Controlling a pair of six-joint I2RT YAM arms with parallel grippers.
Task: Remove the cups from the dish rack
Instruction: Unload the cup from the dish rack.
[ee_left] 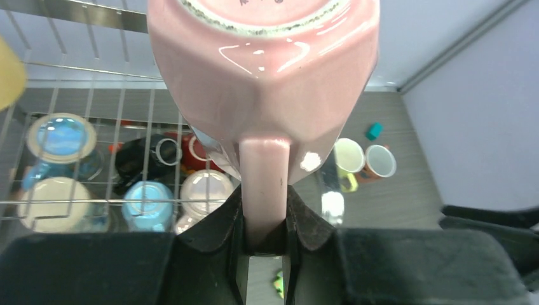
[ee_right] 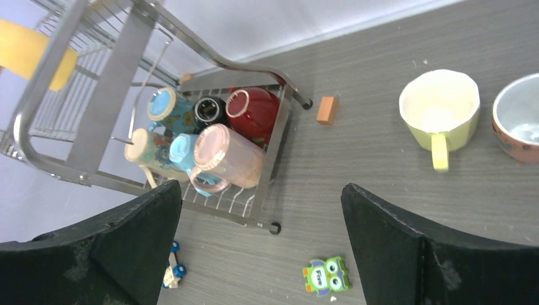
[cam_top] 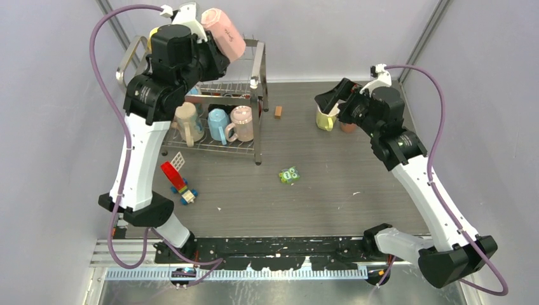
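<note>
My left fingers (ee_left: 264, 221) pinch the handle of the pink cup (ee_left: 264, 70), held above the dish rack (cam_top: 257, 82) at far left. My right fingers (cam_top: 329, 100) gape wide near the yellow cup (ee_right: 438, 105) standing on the counter (cam_top: 330, 184).

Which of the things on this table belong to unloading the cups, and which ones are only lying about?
Belong to the job: dish rack; pink cup held at its handle by the left claw; cups on the rack's lower tier; lime-yellow cup and orange cup on the table.

Only lying about: green owl toy; small orange block; red and blue toy blocks.
</note>
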